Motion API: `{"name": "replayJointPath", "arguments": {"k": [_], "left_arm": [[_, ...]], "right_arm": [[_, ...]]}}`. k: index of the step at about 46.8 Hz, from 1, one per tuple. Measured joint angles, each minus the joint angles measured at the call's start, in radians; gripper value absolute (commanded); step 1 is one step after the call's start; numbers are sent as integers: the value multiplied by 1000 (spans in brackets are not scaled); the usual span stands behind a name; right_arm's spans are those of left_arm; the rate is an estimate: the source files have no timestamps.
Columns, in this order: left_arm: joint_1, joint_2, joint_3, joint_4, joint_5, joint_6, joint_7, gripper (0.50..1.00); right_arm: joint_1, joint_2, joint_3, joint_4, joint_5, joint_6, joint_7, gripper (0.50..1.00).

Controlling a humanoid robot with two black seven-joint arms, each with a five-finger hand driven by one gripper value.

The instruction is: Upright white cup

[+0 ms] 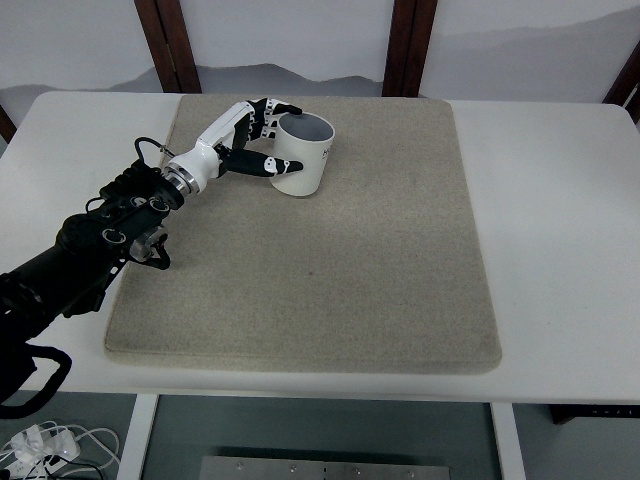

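We have the white cup (302, 156) standing mouth-up at the mat's (380, 260) far left — left hand (245, 140) fingers wrapped around its side. We judge it light, rigid, smooth — grip mid-wall.

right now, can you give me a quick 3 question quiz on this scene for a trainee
1. True or false: the white cylindrical cup stands on the beige felt mat with its opening facing up.
2. Which hand grasps the cup: A) left hand, B) right hand, C) neither?
3. Fill in: the cup sits in the mat's far ____ part.

Key:
1. True.
2. A; its fingers wrap the cup's side and rim, and no right hand shows.
3. Left.
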Motion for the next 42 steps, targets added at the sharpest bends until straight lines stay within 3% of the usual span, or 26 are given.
{"name": "replayJointPath", "arguments": {"k": [25, 42], "left_arm": [[-15, 14, -16, -18, -31, -43, 0, 999], [-63, 102, -23, -89, -66, -67, 0, 996]], "right_arm": [[0, 0, 0, 0, 0, 0, 0, 952], [0, 0, 0, 0, 0, 0, 0, 952]]}}
